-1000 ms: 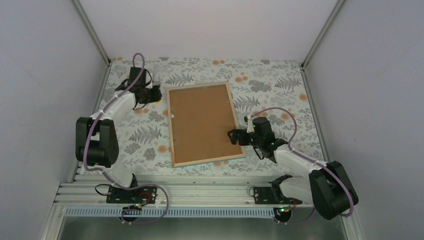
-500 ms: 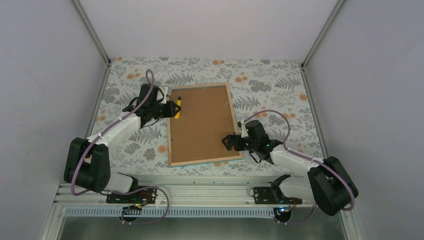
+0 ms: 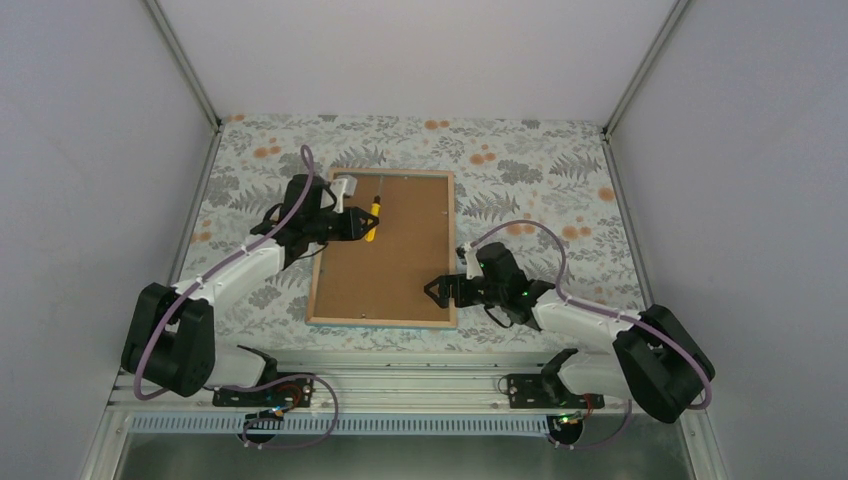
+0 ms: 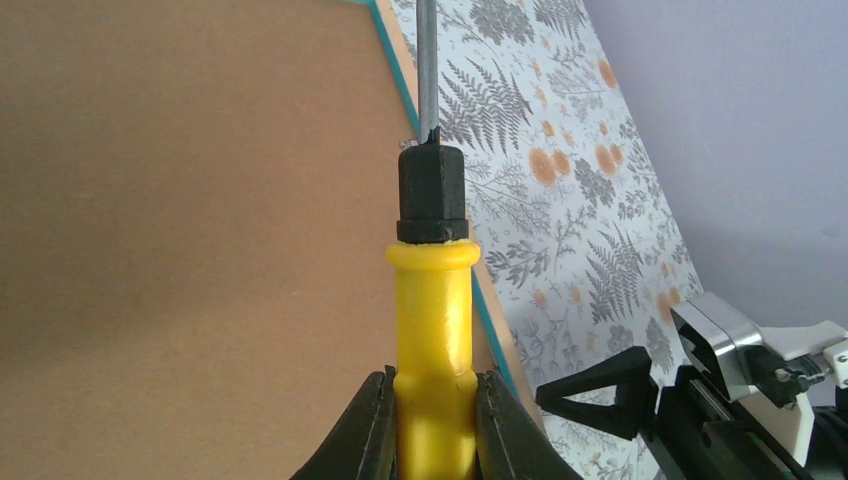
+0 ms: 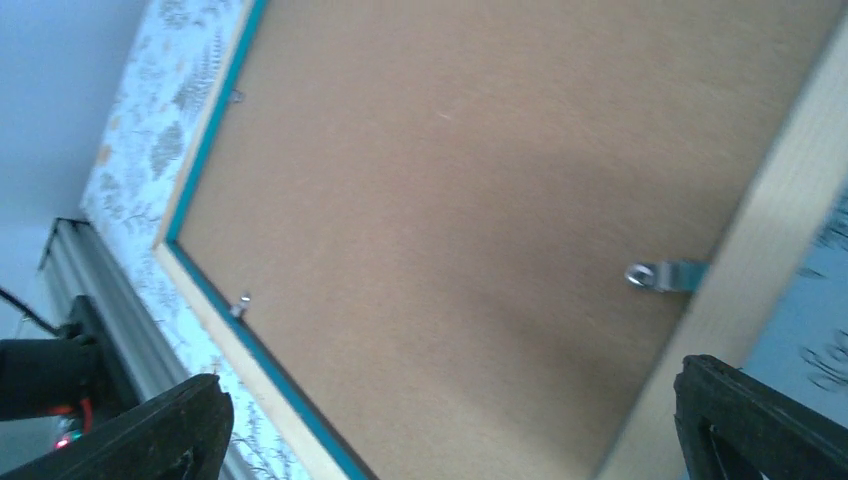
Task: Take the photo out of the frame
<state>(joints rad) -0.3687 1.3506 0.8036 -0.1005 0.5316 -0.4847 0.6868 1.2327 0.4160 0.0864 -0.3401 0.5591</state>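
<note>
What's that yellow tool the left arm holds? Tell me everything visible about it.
It is a screwdriver: yellow plastic-looking handle, black collar, thin grey metal shaft. The left gripper clamps the handle's middle. It hangs over the brown backing board, shaft pointing to the far side of the turquoise-edged frame. Whether its tip touches anything is unclear.

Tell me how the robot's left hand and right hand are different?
The left hand is shut on a yellow-handled screwdriver; the right hand is wide open and holds nothing. The left hand is over the far left part of the frame; the right hand is at its near right edge. Both hands are black, and both are at the frame's brown backing board.
</note>
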